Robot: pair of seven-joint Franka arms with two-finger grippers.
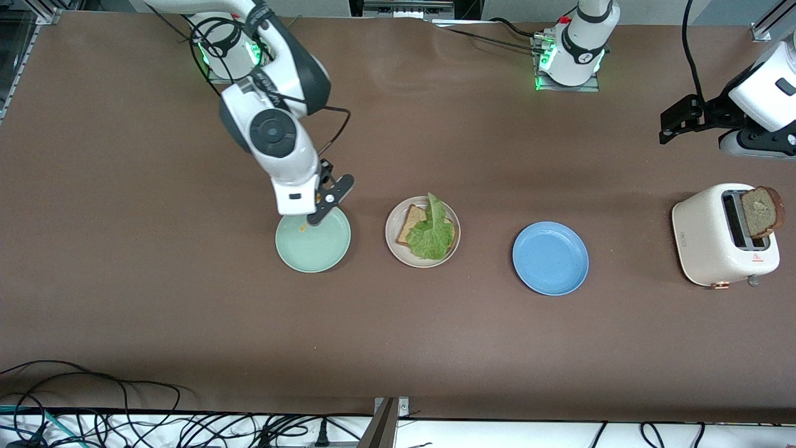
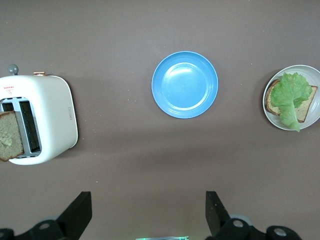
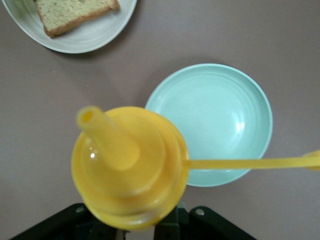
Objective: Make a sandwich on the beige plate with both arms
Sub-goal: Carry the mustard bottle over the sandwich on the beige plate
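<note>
The beige plate lies mid-table and holds one brown bread slice with a ruffled green lettuce leaf on top. The left wrist view shows the plate and leaf too. A second bread slice sticks up from the toaster. My right gripper hangs over the mint-green plate, shut on a yellow squeeze bottle. That bottle hides the fingertips of the right gripper in its wrist view. My left gripper is open and empty, up in the air near the toaster, and is seen wide open.
A blue plate lies between the beige plate and the toaster, toward the left arm's end. The bottle's loose cap strap reaches out over the mint-green plate. Cables run along the table edge nearest the front camera.
</note>
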